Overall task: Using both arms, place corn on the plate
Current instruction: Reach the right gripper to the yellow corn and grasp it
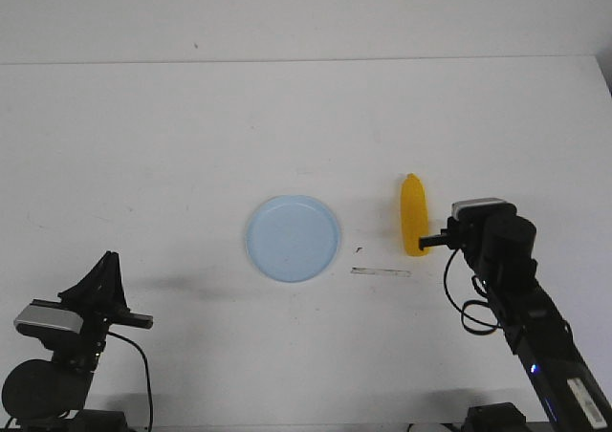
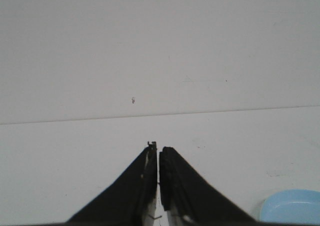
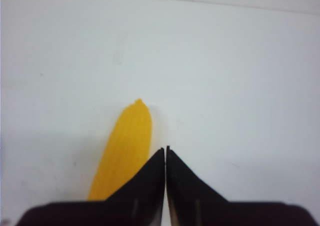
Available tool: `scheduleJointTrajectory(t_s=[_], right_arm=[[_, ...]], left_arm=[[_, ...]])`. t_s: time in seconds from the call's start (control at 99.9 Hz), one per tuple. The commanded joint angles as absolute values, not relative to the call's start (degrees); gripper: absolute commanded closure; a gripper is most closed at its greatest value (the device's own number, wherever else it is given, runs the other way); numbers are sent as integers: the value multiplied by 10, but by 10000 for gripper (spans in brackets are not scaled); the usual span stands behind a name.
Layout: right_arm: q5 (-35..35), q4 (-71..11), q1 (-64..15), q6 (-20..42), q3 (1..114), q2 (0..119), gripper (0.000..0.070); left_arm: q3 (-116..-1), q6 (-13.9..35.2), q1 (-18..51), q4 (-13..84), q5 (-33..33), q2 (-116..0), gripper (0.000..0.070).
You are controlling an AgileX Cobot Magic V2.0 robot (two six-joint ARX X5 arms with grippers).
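The corn (image 1: 413, 215) is a yellow-orange cob lying on the white table to the right of the plate, its tapered tip pointing away from me. The pale blue plate (image 1: 293, 238) sits empty at the table's middle, and its rim (image 2: 294, 205) shows in a corner of the left wrist view. My right gripper (image 1: 432, 240) is shut and hovers at the near end of the corn (image 3: 125, 146), just beside it, with nothing between the fingers; the tips (image 3: 165, 149) meet. My left gripper (image 1: 108, 260) is shut and empty (image 2: 158, 148) at the near left, well away from the plate.
A thin pale strip (image 1: 381, 271) and a small dark speck (image 1: 359, 249) mark the table between plate and corn. The table's far edge (image 1: 287, 61) meets a white wall. Black cables hang under both arms.
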State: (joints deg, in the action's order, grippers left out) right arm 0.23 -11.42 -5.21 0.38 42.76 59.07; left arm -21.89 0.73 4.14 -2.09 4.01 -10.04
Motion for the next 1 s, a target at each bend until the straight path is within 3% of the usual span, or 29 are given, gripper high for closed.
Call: scheduleJointTrajectory(t_s=[0.0, 0.12, 0.3, 0.42, 0.48, 0.57, 0.61, 0.65, 0.991], right_arm=[[4, -136, -60, 57, 465, 640, 694], [4, -224, -75, 106, 535, 719, 694], [4, -357, -93, 113, 662, 828, 694], [5, -426, -98, 160, 728, 884, 675], [5, -448, -104, 167, 749, 907, 567], [9, -460, -109, 166, 759, 933, 236], [11, -464, -110, 164, 759, 941, 131], [12, -468, -111, 163, 759, 949, 103], [14, -457, -116, 162, 758, 997, 105]], left_arm=[[-225, 1, 41, -27, 39, -99, 698], [-225, 1, 41, -26, 39, -99, 698], [-225, 1, 41, -26, 39, -99, 697], [-225, 1, 41, -26, 39, -99, 698], [-225, 1, 41, -27, 39, -99, 698], [-225, 1, 41, -27, 39, -99, 698], [-225, 1, 41, -27, 39, -99, 698], [-225, 1, 41, -26, 39, -99, 698], [-225, 1, 41, -27, 39, -99, 697]])
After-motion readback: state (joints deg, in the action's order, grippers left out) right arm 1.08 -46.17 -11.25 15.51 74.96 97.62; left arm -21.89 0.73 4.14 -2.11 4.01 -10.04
